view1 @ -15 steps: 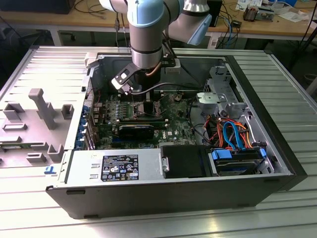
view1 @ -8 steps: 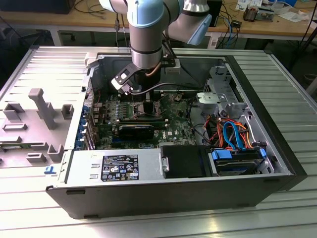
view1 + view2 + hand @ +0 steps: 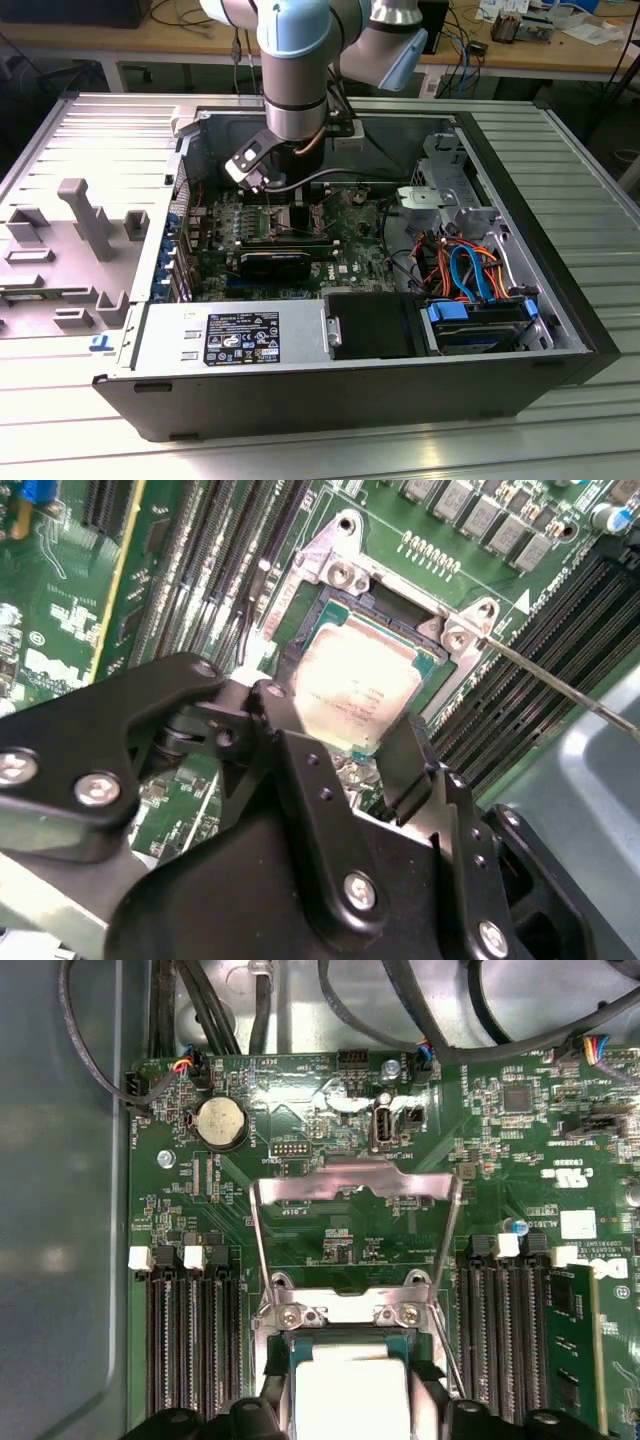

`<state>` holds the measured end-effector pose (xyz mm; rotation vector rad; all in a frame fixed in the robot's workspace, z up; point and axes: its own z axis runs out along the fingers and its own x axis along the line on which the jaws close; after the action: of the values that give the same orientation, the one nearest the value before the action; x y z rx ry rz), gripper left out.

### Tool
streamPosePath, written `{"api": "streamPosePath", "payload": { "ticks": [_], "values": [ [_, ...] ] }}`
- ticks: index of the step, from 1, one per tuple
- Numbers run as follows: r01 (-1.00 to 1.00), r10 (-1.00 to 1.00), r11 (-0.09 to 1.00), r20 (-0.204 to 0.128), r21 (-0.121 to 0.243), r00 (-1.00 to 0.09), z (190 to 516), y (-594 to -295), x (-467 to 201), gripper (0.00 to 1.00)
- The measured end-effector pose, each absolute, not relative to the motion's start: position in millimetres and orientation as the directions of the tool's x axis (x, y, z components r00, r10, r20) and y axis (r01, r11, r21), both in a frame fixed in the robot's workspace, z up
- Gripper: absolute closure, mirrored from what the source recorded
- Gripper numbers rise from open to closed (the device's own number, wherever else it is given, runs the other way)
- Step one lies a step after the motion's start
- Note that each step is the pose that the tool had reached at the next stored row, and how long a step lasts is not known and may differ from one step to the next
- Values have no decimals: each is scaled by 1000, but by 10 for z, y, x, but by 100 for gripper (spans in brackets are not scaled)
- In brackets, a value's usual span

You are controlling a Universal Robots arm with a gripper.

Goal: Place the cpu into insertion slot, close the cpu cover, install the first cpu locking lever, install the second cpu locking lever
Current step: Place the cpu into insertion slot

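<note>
In the exterior view my arm (image 3: 295, 80) reached down into the open case (image 3: 400, 400) on the bench (image 3: 560, 150), over the board (image 3: 360, 245). In the second wrist view my fingers (image 3: 285, 735) clamped the cpu (image 3: 355, 685) by two opposite edges, likely to keep it square over the slot (image 3: 345, 580); seated or not, I couldn't tell. The first wrist view added the cover (image 3: 355, 1172), swung up so the slot lay free.

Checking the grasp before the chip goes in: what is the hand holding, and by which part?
The hand holds the cpu, clamped by two opposite side edges, over the insertion slot.
</note>
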<state>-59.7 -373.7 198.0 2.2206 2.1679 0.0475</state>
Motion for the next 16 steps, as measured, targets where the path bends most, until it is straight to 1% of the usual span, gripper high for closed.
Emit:
{"api": "streamPosePath", "payload": {
  "ticks": [1,16],
  "values": [
    [999,1000,-24,-5,48,24,1983,-3738,-598,38],
    [999,1000,-22,-9,48,23,2005,-3733,-585,38]
  ]
}}
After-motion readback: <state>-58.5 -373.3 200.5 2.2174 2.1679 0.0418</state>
